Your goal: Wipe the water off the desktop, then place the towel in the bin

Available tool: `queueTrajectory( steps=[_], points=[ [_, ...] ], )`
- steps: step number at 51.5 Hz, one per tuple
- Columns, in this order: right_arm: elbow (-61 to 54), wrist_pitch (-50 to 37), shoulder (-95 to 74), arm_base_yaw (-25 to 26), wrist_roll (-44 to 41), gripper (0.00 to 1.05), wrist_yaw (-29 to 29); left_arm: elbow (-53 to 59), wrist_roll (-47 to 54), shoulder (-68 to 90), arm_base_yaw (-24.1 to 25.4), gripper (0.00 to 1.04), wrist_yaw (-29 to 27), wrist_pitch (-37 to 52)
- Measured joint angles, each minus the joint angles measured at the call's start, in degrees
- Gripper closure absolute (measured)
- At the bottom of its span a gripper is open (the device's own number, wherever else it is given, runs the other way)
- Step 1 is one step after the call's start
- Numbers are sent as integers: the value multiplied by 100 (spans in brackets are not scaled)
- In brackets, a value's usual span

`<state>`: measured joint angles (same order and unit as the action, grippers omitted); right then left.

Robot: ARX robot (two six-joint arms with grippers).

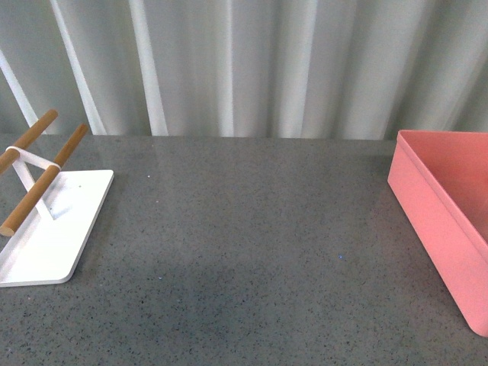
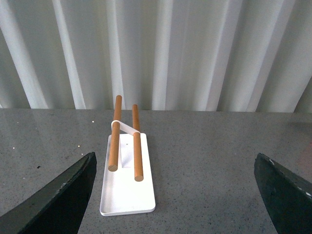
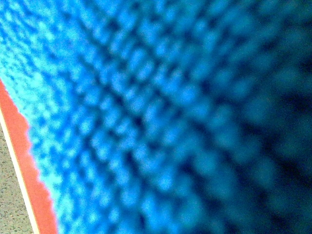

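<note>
The blue fuzzy towel [image 3: 161, 112] fills nearly the whole right wrist view, blurred and pressed close to the camera; my right gripper is shut on it and its fingers are hidden behind the cloth. A strip of the salmon-pink bin [image 3: 27, 165] and a bit of desktop [image 3: 9, 204] show at that view's edge. In the front view the pink bin [image 1: 438, 221] stands at the right on the dark grey speckled desktop [image 1: 244, 252]; neither arm nor the towel shows there. My left gripper [image 2: 178, 195] is open and empty above the desktop, its dark fingers [image 2: 58, 200] wide apart.
A white rack [image 1: 49, 229] with wooden bars [image 1: 34, 194] stands at the left of the desktop; it also shows in the left wrist view [image 2: 127, 180], ahead of the left gripper. White pleated curtains [image 1: 244, 61] hang behind the desk's far edge.
</note>
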<state>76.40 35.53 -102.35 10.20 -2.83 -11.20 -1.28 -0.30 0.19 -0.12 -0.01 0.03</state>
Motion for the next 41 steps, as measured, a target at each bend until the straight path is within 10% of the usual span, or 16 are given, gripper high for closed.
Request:
queueTrajectory(
  steps=[29,41],
  points=[
    [13,-24,2,59,50,100,-42,0,0,0,0,7,0,0],
    [7,-33,2,48,31,57,-24,0,0,0,0,7,0,0]
  ],
)
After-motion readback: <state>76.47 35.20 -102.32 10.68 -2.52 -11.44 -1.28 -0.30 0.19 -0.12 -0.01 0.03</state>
